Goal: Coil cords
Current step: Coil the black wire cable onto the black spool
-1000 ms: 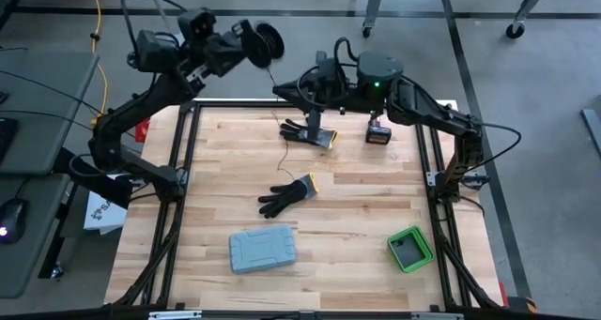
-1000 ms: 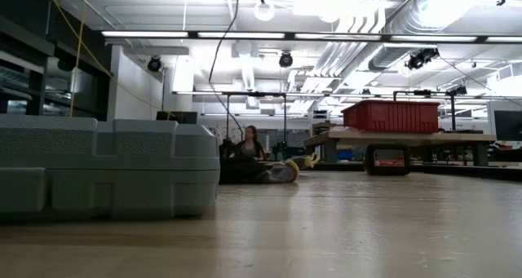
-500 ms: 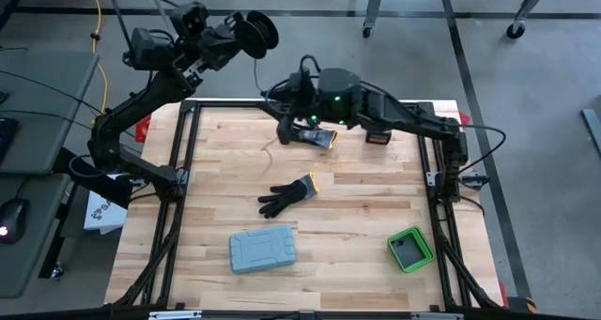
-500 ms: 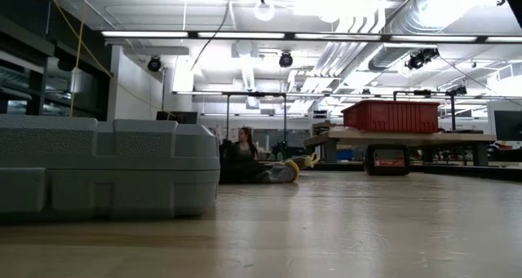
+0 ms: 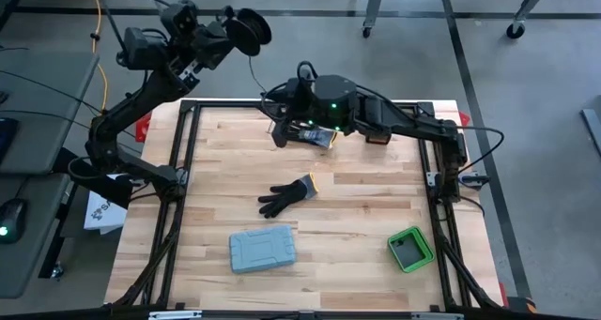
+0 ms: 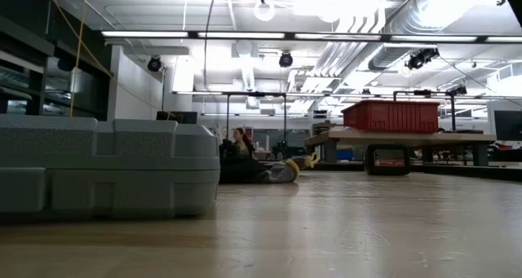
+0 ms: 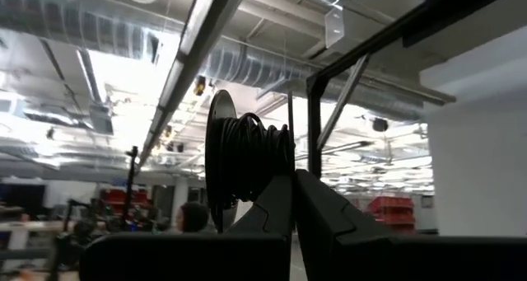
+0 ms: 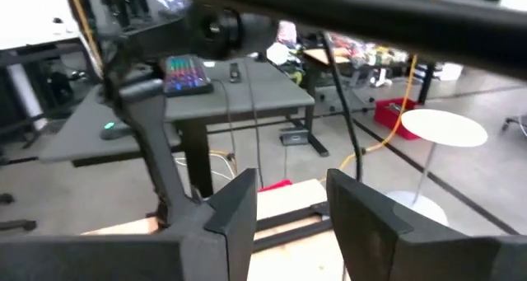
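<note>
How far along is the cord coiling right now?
Most of the cord is already wound into a black coil, clamped in the left gripper beyond the table's far edge. A thin strand hangs from it toward the right gripper, open over the table. That tail remains.

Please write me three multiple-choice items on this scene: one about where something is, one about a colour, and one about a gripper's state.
1. Where is the spool of dark cord?
A. Lying on the table by the grey case
B. Held up by the left gripper past the table's far left corner
C. Inside the green box

2. What colour is the small box near the table's near right corner?
A. Green
B. Red
C. Yellow

3. How are the right gripper's fingers?
A. Shut on a glove
B. Shut on the cord
C. Open, holding nothing

Answers:
1 B: the left gripper clamps the spool of dark cord above the floor.
2 A: the small box is green.
3 C: the right gripper shows a clear gap between its fingers.
</note>
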Robot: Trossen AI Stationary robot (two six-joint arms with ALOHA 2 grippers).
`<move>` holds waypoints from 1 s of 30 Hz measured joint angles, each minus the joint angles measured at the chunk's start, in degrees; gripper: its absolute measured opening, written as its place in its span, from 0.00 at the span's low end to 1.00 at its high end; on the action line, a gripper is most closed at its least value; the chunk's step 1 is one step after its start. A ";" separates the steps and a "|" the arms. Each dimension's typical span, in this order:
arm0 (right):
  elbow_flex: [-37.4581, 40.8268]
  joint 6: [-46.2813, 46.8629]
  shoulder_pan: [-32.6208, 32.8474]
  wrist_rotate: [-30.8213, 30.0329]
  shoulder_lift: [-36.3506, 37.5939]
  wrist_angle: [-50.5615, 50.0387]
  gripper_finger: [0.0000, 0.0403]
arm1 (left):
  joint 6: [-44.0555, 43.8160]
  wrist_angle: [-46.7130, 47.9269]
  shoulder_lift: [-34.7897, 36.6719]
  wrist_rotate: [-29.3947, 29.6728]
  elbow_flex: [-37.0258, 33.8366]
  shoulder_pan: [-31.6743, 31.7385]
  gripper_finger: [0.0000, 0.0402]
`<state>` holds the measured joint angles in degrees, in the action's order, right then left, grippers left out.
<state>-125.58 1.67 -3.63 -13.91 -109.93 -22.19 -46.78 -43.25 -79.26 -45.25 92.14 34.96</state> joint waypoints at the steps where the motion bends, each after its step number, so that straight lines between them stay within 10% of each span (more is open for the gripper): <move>1: 0.00 -0.45 0.43 0.19 0.41 -0.28 0.35 | 0.07 -0.01 0.21 0.09 0.00 0.52 0.00; 17: -0.04 -8.15 1.68 -8.23 3.42 0.24 0.35 | 0.46 0.52 0.48 3.88 0.00 3.65 0.00; 30: -0.02 -9.23 -1.08 1.11 2.37 0.31 0.35 | 1.93 0.50 0.48 5.09 0.00 2.20 0.00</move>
<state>-125.60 -7.56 -4.71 -12.80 -107.55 -21.88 -44.85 -42.75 -78.78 -40.16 92.14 37.16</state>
